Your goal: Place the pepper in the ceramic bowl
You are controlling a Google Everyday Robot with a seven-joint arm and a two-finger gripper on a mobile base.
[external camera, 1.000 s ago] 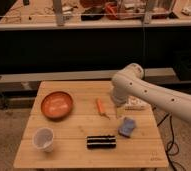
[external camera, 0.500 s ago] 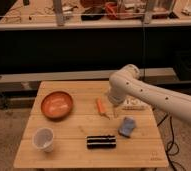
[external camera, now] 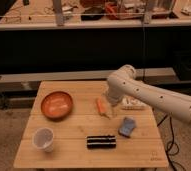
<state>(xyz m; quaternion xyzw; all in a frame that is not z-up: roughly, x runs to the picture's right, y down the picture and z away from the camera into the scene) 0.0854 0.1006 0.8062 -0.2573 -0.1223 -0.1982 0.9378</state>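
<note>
– Gripper (external camera: 110, 107) entry first: where is it, and in what state?
– Low over the wooden table (external camera: 64, 157), just right of the pepper (external camera: 102, 106), at the end of the white arm (external camera: 154, 97) that reaches in from the right. Jaws wide apart, nothing between them.
– Layout, left to right?
– Translucent plastic cup (external camera: 43, 138), front left. Ceramic bowl (external camera: 57, 104) behind it, terracotta. Pepper flat on the table near mid-width, well apart from the bowl. Black bar (external camera: 101, 141) towards the front. Blue sponge (external camera: 127, 126) right of centre. Small white item (external camera: 134, 104) behind the sponge, not identifiable.
– Pepper orientation?
– Long axis runs mostly back to front, near end skewed a little to the right. Stem end: the near one.
– What could go wrong?
– My judgement only. The pepper is slim and tapered, so if one finger touches first it will likely roll or skid away. The gripper sits beside it, not over it, and a straight descent could nudge it. Closing along the long axis would squeeze it out, so the jaws should span the short width. The bowl is shallow, and an off-centre release could let the pepper tip over the rim.
</note>
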